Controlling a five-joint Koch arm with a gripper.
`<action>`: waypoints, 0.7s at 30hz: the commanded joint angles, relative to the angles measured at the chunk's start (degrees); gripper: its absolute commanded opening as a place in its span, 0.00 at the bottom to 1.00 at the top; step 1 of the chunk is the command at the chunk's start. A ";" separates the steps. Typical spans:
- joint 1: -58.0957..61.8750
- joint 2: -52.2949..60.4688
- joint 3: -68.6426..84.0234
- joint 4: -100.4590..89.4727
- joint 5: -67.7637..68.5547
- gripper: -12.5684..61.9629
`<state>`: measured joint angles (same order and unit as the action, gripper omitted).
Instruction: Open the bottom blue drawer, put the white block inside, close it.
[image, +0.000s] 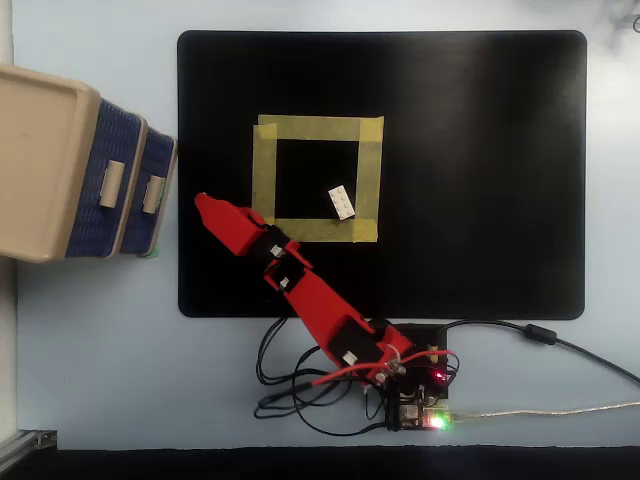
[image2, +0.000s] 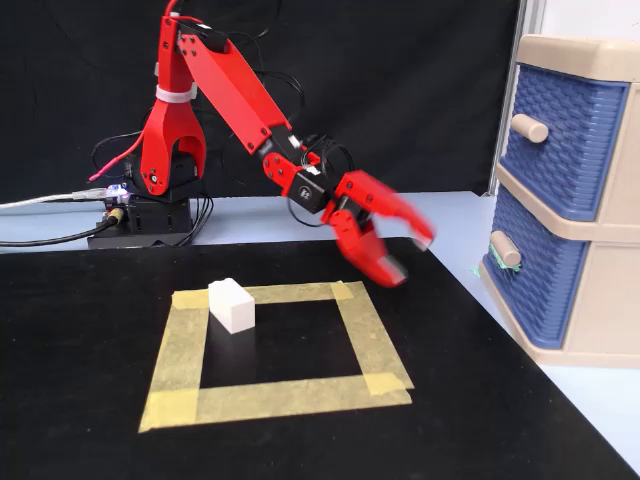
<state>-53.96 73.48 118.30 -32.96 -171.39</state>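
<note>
The bottom blue drawer (image: 160, 195) (image2: 530, 280) sits closed in the beige cabinet (image: 40, 160), its beige handle (image2: 505, 248) facing the mat. The white block (image: 341, 202) (image2: 231, 304) lies inside the yellow tape square (image: 318, 128) on the black mat. My red gripper (image: 207, 209) (image2: 409, 254) is open and empty. It hovers above the mat between the tape square and the cabinet, a short way from the bottom drawer's handle and touching nothing. It is blurred in the fixed view.
The upper blue drawer (image: 115, 180) (image2: 565, 140) is closed above the bottom one. The arm's base, controller board and cables (image: 410, 400) (image2: 140, 215) stand at the mat's edge. The black mat (image: 480, 180) covers most of the pale table.
</note>
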 joint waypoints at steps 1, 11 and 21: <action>-0.97 -6.24 -0.35 -26.10 -4.39 0.62; -7.82 -16.79 -12.74 -30.94 -4.39 0.62; -7.73 -26.54 -28.30 -23.55 -3.96 0.62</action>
<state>-61.26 45.70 92.11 -55.81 -174.64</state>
